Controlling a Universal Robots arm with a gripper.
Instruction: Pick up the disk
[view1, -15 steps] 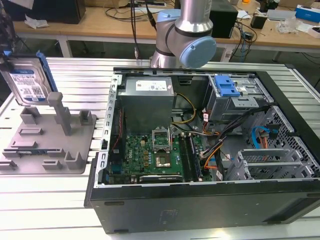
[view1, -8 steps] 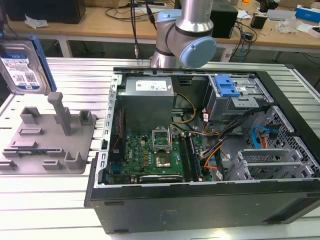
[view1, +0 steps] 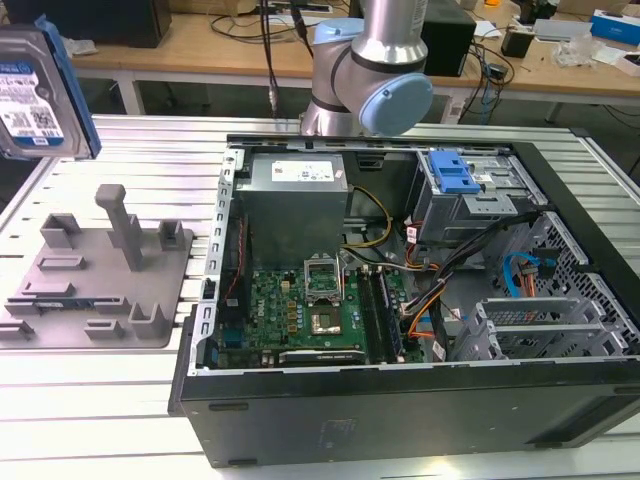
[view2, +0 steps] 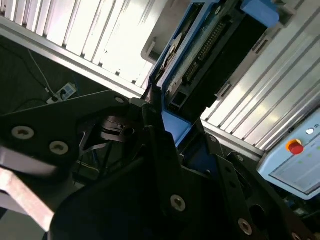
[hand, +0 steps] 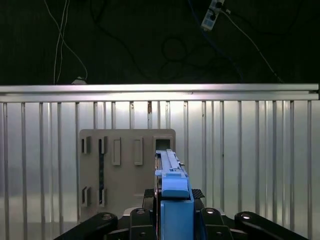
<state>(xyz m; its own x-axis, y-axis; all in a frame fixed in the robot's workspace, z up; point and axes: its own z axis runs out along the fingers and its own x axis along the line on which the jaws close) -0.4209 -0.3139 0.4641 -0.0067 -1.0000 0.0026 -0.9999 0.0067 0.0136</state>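
The disk (view1: 35, 95), silver with a white-and-blue label and blue side rails, hangs in the air at the exterior view's upper left, high above the table. In the first wrist view it stands edge-on, its blue rail (hand: 173, 182) rising between the black fingers (hand: 150, 217). My gripper (hand: 175, 220) is shut on the disk. In the second wrist view the disk (view2: 210, 45) sticks out from the dark gripper (view2: 175, 130), its blue rail and connector edge showing.
The grey fixture with posts (view1: 100, 270) lies on the slatted table below the disk, also seen from above (hand: 127, 170). The open computer case (view1: 400, 300) with its blue-latched drive cage (view1: 455, 175) lies on the exterior view's right. The arm's base (view1: 370, 70) stands behind it.
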